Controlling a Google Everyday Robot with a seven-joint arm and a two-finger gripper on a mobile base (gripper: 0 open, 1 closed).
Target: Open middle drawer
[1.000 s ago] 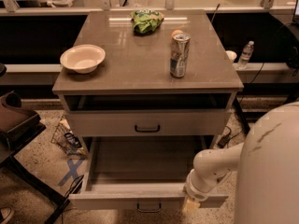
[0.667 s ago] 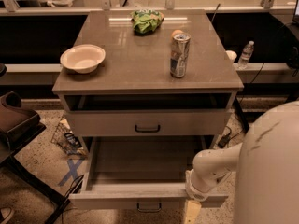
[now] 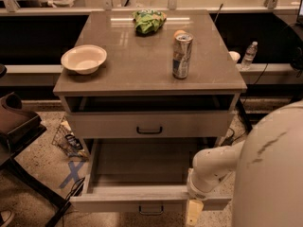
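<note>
The middle drawer (image 3: 142, 171) stands pulled far out of the cabinet, its inside bare, its front panel (image 3: 128, 200) near the bottom of the camera view with a small dark bar handle (image 3: 151, 210). The taller-fronted drawer (image 3: 149, 125) above it is shut. The lowest drawer is hidden under the open one. My gripper (image 3: 193, 215) hangs at the bottom edge of the view, just in front of the right part of the open drawer's front panel. My white arm (image 3: 213, 167) reaches to it from the right.
On the cabinet top (image 3: 142, 65) stand a cream bowl (image 3: 84, 59), a drinks can (image 3: 182, 56) and a green bag (image 3: 148, 21). A dark chair (image 3: 14, 126) is on the left. A wire basket (image 3: 68, 138) is on the floor. A water bottle (image 3: 249, 55) is on the right.
My gripper has risen slightly in front of the drawer's front panel. The drawer stays pulled out as before.
</note>
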